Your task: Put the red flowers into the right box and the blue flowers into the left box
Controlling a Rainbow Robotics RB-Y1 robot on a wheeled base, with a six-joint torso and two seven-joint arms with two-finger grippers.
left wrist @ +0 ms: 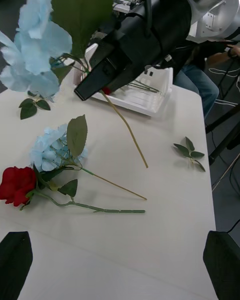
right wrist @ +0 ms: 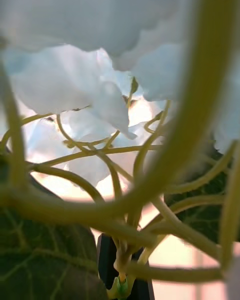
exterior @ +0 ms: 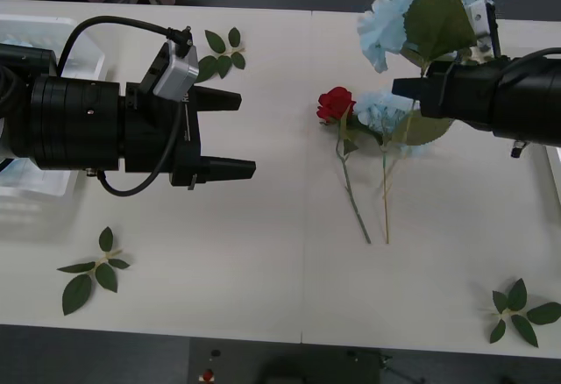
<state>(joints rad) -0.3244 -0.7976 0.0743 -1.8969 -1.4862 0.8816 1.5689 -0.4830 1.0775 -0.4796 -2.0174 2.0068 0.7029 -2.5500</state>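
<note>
My right gripper [exterior: 410, 93] is shut on the stem of a blue flower [exterior: 394, 16] and holds it raised above the table's right side, its stem hanging down. In the left wrist view the same gripper [left wrist: 83, 93] grips that flower [left wrist: 35, 45] in front of the right box [left wrist: 155, 105], which holds thin stems. In the right wrist view, pale petals [right wrist: 100, 95] and stalks press close above a black finger [right wrist: 106, 262]. One red flower [exterior: 335, 103] [left wrist: 17, 185] and another blue flower [exterior: 379, 112] [left wrist: 50, 150] lie side by side on the table. My left gripper [exterior: 235, 134] [left wrist: 120, 265] hovers open at the left, near the left box [exterior: 83, 46].
Loose green leaf sprigs lie at the back middle [exterior: 219, 51], front left [exterior: 92, 270] and front right [exterior: 521, 309]. A seated person's legs [left wrist: 200, 85] show behind the right box. The table's front edge [exterior: 263, 336] runs close below.
</note>
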